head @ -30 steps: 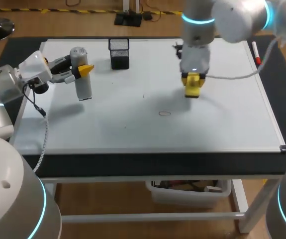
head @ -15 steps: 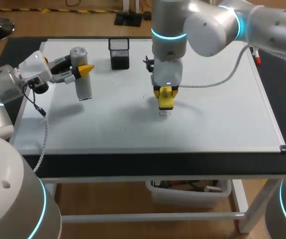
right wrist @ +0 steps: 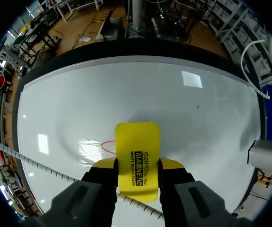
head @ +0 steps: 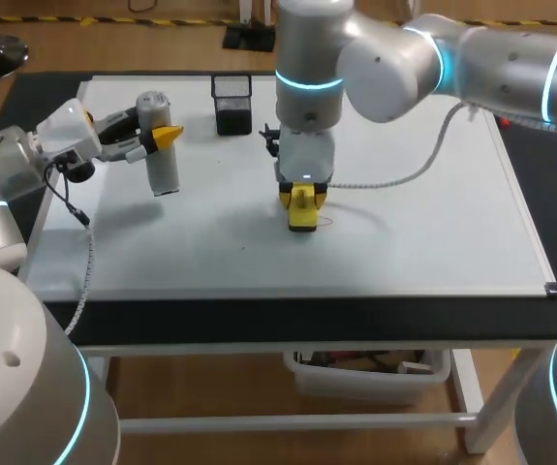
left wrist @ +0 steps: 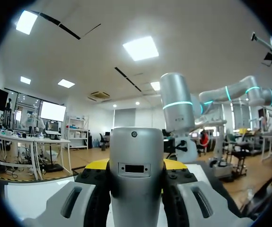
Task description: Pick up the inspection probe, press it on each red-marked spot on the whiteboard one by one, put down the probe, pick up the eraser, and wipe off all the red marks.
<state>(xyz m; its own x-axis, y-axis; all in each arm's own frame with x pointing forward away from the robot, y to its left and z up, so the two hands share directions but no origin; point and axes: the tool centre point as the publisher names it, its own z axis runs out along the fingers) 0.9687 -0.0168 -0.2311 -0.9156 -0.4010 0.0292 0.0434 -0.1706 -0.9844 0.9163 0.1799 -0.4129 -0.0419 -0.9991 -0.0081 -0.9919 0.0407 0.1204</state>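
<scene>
Wiping step. Your right gripper [head: 301,198] is closed on the yellow eraser [right wrist: 137,151], low over the whiteboard [head: 433,223], with a red mark [right wrist: 108,146] just beside it. Your left gripper [head: 162,138] clamps the inspection probe [left wrist: 136,189] upright, far left. Next, I judge: press down and sweep across the mark.

Eraser [right wrist: 137,158], yellow: its upper face carried black print in a few short lines, one bolder than the rest, across the end nearest the wrist. In the head view this print was too small to read.

red mark [right wrist: 105,147] half behind eraser [right wrist: 137,156]
</scene>
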